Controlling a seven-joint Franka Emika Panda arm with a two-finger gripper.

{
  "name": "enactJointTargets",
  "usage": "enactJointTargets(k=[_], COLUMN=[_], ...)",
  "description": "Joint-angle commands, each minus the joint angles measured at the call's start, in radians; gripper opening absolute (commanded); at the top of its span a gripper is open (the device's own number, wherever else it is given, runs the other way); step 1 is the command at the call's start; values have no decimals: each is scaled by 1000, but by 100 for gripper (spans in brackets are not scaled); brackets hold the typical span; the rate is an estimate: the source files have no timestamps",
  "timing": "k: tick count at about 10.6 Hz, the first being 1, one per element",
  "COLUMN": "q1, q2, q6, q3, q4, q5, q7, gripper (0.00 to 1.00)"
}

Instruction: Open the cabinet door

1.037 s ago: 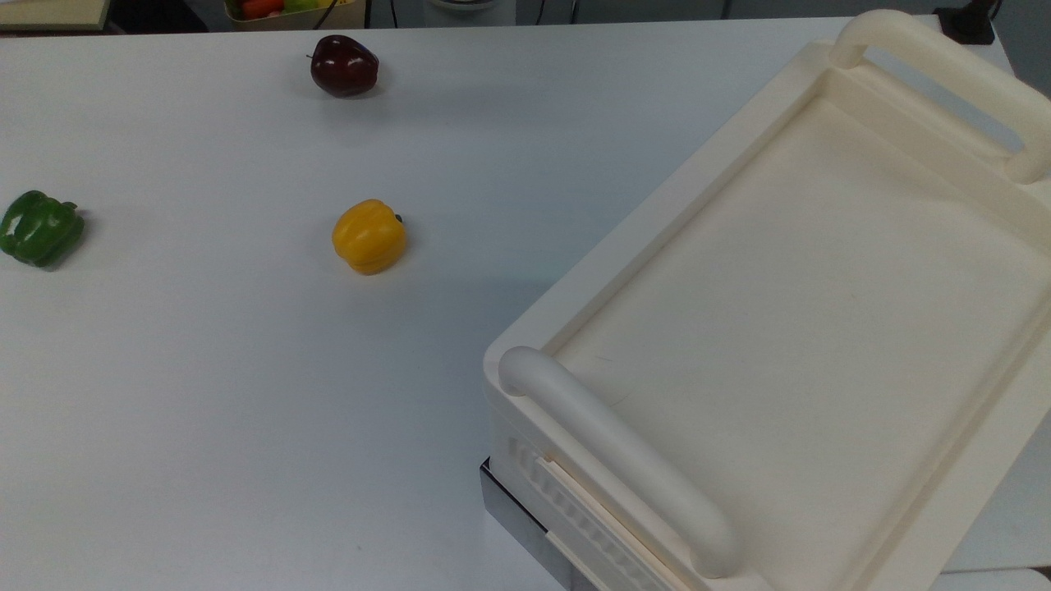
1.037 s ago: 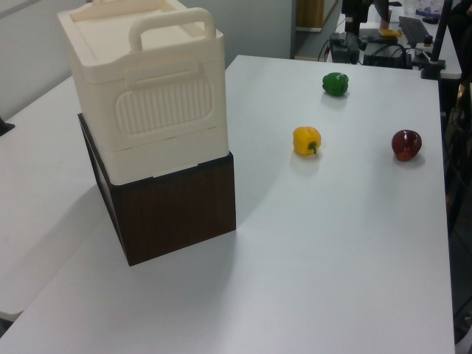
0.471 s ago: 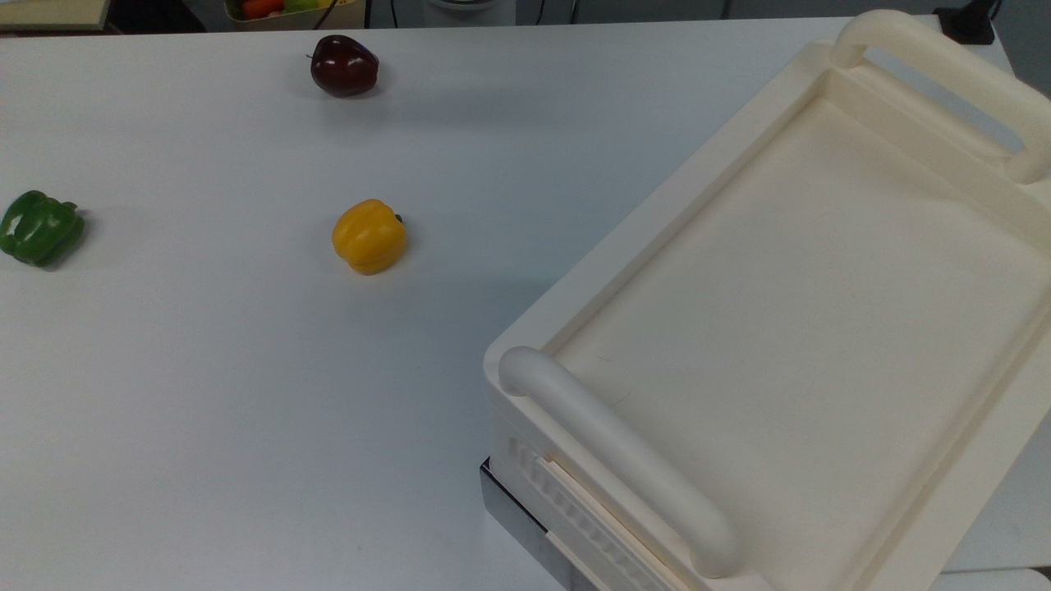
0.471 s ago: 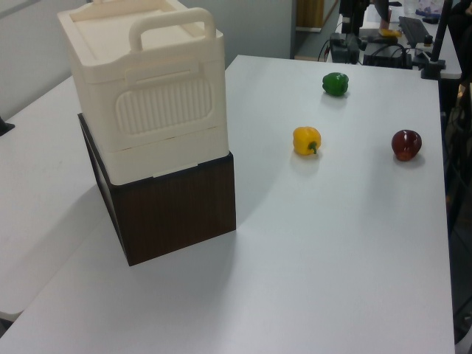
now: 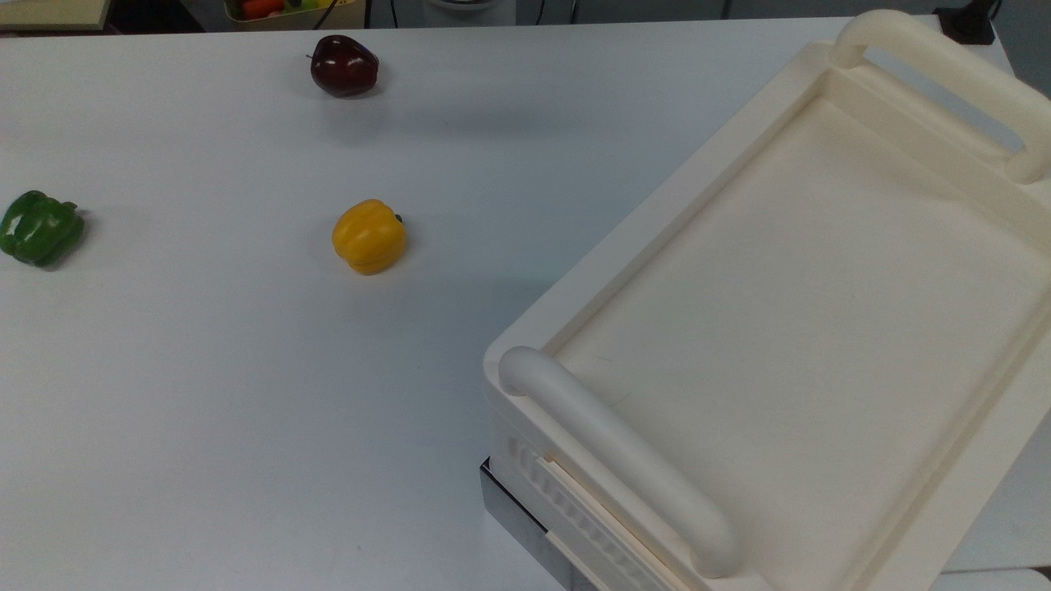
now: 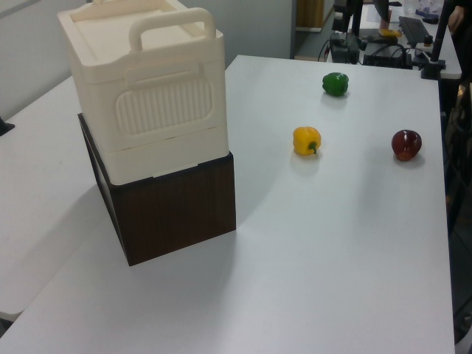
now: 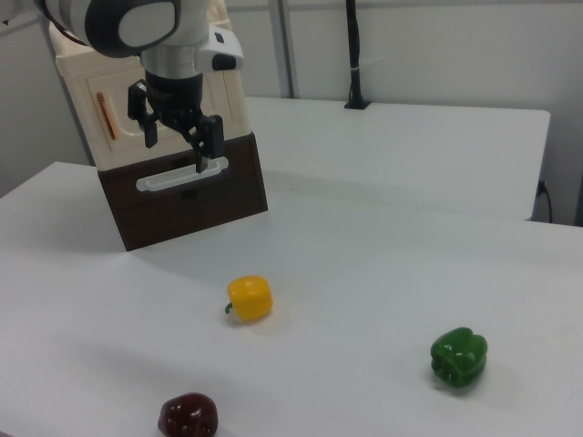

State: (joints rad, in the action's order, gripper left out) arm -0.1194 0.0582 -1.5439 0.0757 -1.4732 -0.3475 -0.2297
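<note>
Gripper point(image 7: 177, 144) hangs with fingers spread, holding nothing, in front of the cabinet's point(image 7: 182, 196) face. Cabinet door point(image 7: 137, 107), cream with copper strip handle point(image 7: 108, 116), sits far behind and to the right view's left of it, shut. Yellow pepper point(image 7: 250, 299) lies nearer on the table point(image 7: 383, 273).

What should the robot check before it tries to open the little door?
1. Door looks shut and ready to be opened: ok.
2. Handle is uncovered: ok.
3. Gripper is open and empty: ok.
4. Gripper is lined up with the handle: not ok. It hangs in front of the cabinet, to the right view's right of the handle.
5. Yellow pepper, green pepper and apple lie away from the cabinet: ok.
6. Which way the door swings: cannot tell.
</note>
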Motion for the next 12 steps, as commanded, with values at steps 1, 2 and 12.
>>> enactJointTargets(k=[1,2,12], q1=[93,124,473], q2=[26,32,104], q6=[-161,-238,-640], q3=[-5,-5,-5], q4=[-4,-4,-4], q5=[-14,-18,44], q7=[-65,-77,-275], gripper=[100,100,71])
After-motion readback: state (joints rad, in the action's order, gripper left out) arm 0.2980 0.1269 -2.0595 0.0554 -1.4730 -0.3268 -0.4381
